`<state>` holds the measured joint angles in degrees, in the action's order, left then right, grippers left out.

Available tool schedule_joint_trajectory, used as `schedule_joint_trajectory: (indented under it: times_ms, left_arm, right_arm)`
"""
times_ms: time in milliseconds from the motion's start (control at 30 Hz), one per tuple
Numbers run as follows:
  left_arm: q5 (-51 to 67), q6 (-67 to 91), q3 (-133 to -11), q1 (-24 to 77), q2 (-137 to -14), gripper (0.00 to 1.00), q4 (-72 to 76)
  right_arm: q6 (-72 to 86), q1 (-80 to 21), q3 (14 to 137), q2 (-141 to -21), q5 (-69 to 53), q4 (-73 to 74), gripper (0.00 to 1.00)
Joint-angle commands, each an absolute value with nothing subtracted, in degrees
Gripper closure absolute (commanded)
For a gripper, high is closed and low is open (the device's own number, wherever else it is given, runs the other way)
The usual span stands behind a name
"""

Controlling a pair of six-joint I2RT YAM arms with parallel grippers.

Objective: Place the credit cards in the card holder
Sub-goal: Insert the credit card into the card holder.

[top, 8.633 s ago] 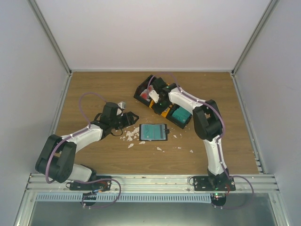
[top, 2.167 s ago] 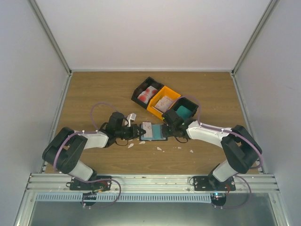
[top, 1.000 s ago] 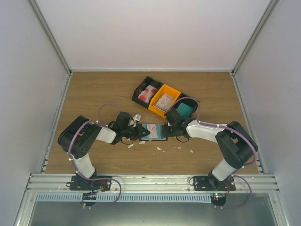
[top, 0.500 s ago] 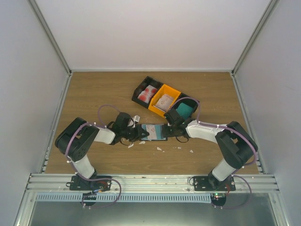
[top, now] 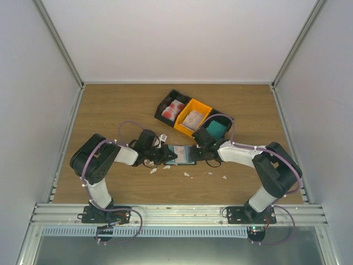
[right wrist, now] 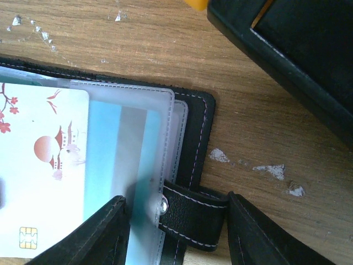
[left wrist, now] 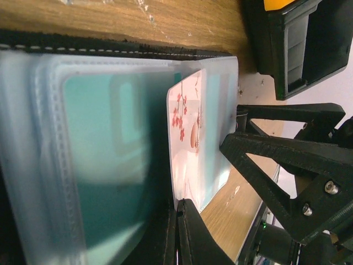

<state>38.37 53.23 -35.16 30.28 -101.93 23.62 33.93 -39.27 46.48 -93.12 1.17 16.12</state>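
Three open-topped plastic bins [top: 182,129] at the far side of the wooden table [top: 110,110] hold stacks of credit cards [top: 174,109], red-and-white, pale and teal, as two robot arms work over the black leather folding card holder [top: 185,157]. The holder lies open on the table just in front of the bins. The left gripper [top: 166,156], fingers pressed together, appears to pinch the edge of a white plastic card printed with red blossom [left wrist: 187,138]. It holds the card tilted at the mouth of a clear plastic sleeve [right wrist: 146,110]; the card looks only partly over the pocket, not yet seated. The right gripper [right wrist: 176,223] grasps nothing. Its jaws stand apart on either side of the holder's black snap tab [right wrist: 193,210], seemingly steadying the wallet. At least one teal plastic card [left wrist: 105,132] already sits inside a sleeve. Judging by the filled bins, the job is in its early part, with this card to push home and many more to follow. Small white scraps [top: 186,174] dot the wood nearby.
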Motion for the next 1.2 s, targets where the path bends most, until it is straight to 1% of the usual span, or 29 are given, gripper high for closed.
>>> schedule_joint_trajectory:
  times_ms: [0,300,500,667,767,900,1033,1167]
  left_arm:
    - [37.96,51.03,-35.92,30.76,-104.21,1.0,19.52]
    - [40.37,48.39,-38.59,32.12,-107.14,1.0,18.61]
    - [39.7,45.91,-41.85,34.05,-108.09,0.93,16.28]
    - [37.82,43.2,-44.74,35.04,-108.96,0.9,13.02]
    - [36.38,42.04,-45.04,35.24,-107.97,0.87,11.67]
    - [34.05,40.46,-44.59,35.42,-104.57,0.79,8.93]
    - [31.35,38.69,-44.21,35.42,-101.27,0.78,6.05]
    - [29.53,37.55,-44.72,35.42,-100.72,0.78,3.98]
  right_arm:
    - [34.36,-39.83,45.56,-95.68,0.51,18.03,0.51]
    - [34.54,-39.82,45.74,-96.11,-1.09,16.18,0.52]
    - [34.95,-39.83,45.62,-95.79,-1.56,15.41,0.52]
    - [35.58,-39.79,45.62,-94.55,-1.29,14.33,0.52]
    - [36.13,-39.87,45.29,-92.84,-0.3,14.09,0.52]
    - [36.91,-39.8,44.59,-89.27,-0.09,13.54,0.51]
    - [36.78,-39.73,45.09,-88.15,-0.09,14.51,0.52]
    - [37.0,-39.62,45.43,-88.79,-0.09,15.4,0.53]
